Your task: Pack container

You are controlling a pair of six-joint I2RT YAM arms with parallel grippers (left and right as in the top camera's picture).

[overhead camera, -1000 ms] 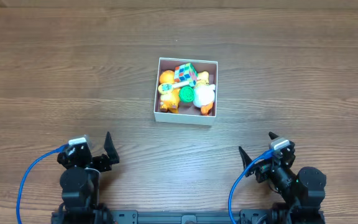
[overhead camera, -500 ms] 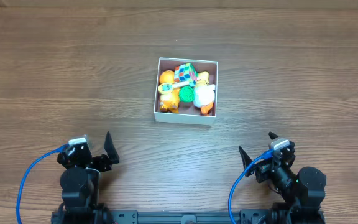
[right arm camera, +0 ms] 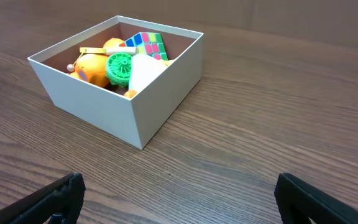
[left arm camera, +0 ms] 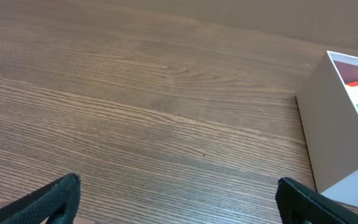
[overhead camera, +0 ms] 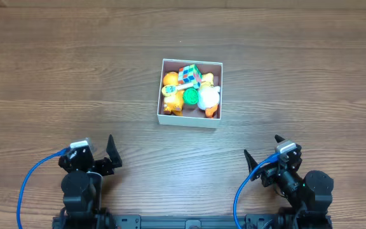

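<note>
**Container (overhead camera: 189,120): square, shallow white cardboard box, handling**

Left gripper (overhead camera: 94,146) and right gripper (overhead camera: 261,147) are spread wide and empty. The container sits mid-table, well apart from both, and is full of small coloured plastic toys (overhead camera: 190,97). It is probably light, with thin walls likely to flex. Pinch one wall at the rim, near a corner.

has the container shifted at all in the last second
No. In the overhead view the container sits at the same spot against the table's wood grain.
</note>
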